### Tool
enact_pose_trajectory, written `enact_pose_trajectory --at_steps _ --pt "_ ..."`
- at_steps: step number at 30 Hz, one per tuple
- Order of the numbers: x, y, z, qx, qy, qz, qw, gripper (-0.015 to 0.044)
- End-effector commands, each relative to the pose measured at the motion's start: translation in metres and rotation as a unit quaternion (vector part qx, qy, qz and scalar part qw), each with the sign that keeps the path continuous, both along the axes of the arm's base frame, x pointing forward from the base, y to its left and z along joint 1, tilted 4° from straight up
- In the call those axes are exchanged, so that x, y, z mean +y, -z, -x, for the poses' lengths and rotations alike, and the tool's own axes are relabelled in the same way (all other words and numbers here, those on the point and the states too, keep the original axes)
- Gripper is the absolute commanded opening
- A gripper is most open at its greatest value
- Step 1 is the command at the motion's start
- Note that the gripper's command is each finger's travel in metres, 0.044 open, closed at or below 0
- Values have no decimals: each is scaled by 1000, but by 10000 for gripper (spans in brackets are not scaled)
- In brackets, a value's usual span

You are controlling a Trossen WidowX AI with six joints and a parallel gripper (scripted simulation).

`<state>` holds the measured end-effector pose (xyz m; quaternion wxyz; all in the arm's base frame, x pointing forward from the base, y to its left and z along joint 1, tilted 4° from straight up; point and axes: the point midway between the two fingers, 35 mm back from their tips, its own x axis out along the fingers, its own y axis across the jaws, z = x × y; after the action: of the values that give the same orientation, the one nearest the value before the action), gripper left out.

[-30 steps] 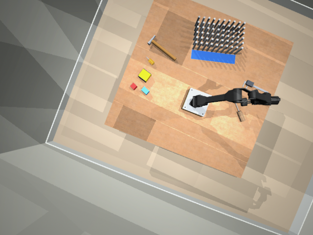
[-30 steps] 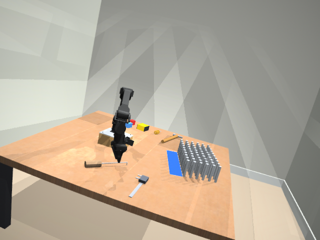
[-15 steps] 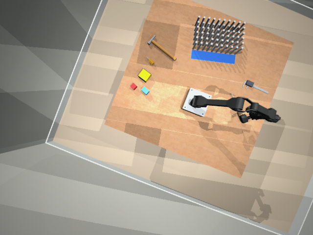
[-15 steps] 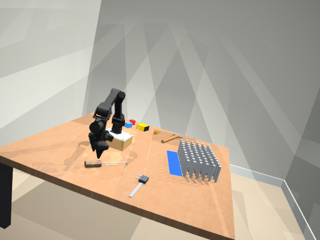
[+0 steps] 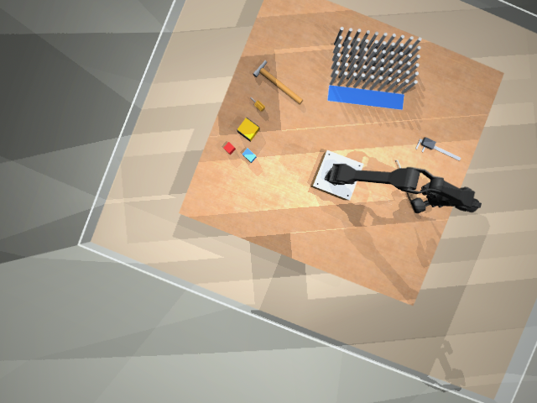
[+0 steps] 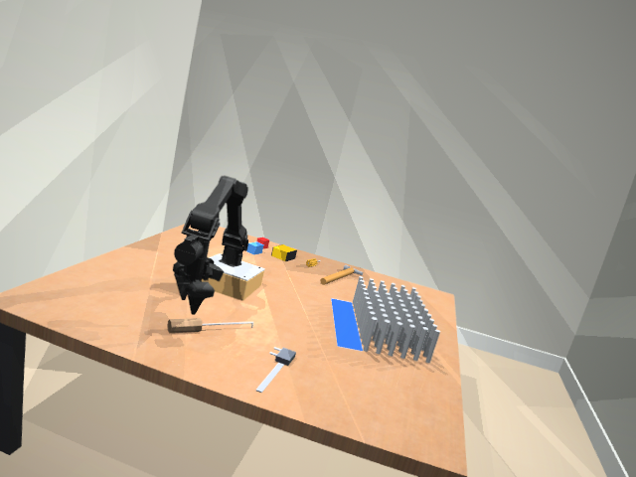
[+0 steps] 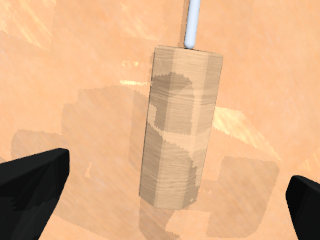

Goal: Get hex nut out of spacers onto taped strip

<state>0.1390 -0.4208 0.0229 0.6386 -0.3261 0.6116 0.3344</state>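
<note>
The hook tool with a wooden handle (image 6: 185, 325) (image 7: 180, 125) and thin metal shaft lies on the table; its bent tip points toward the spacer side. My gripper (image 6: 193, 302) (image 7: 184, 176) is open and empty above the handle, with one finger to each side of it in the wrist view and no contact seen. In the top view the arm hides the handle and only the shaft's end (image 5: 398, 164) shows clearly. The metal spacers (image 5: 375, 62) (image 6: 397, 320) stand upright in rows behind the blue taped strip (image 5: 365, 96) (image 6: 346, 326). The nut cannot be seen.
A caliper-like tool (image 5: 446, 152) (image 6: 285, 356) lies between my gripper and the spacers, near the table edge. A hammer (image 5: 282, 86) (image 6: 338, 275), small yellow-handled tool (image 5: 259, 105), yellow block (image 5: 247, 128), red block (image 5: 228, 148) and blue block (image 5: 249, 154) lie across the table.
</note>
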Motion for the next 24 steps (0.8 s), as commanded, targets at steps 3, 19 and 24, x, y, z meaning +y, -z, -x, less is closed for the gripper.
enact_pose_trajectory --at_steps 3,19,24 --pt "0 0 1 2 -3 -1 1000 335" --pt "0 3 1 2 -3 -1 1000 280" --pt "0 10 1 2 -2 0 1000 280"
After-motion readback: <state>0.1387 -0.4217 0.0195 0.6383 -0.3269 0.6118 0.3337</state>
